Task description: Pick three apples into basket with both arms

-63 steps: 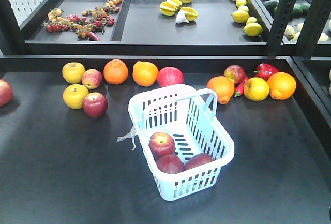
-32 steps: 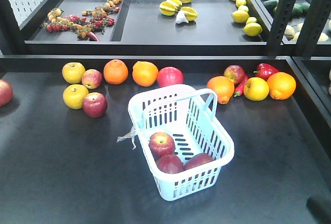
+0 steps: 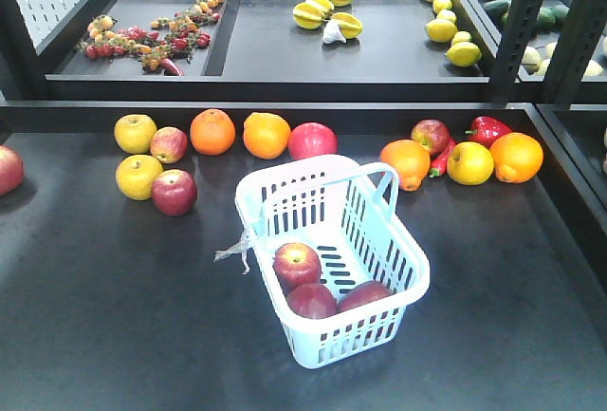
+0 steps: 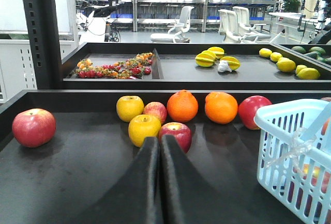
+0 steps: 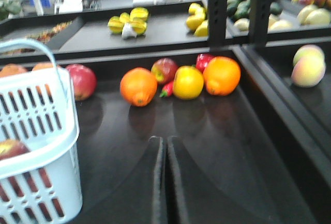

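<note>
Front view, 3 apples in basket, left jaws pressed together left of it, right jaws likewise opposite.

The basket stands on the table, near the middle. Three apples lie in it at its near end, one behind the two others. Behind the basket a row of fruit lies along the back edge. To the left, four fruits lie close together. Behind the table is a tray holding more fruit.
</note>
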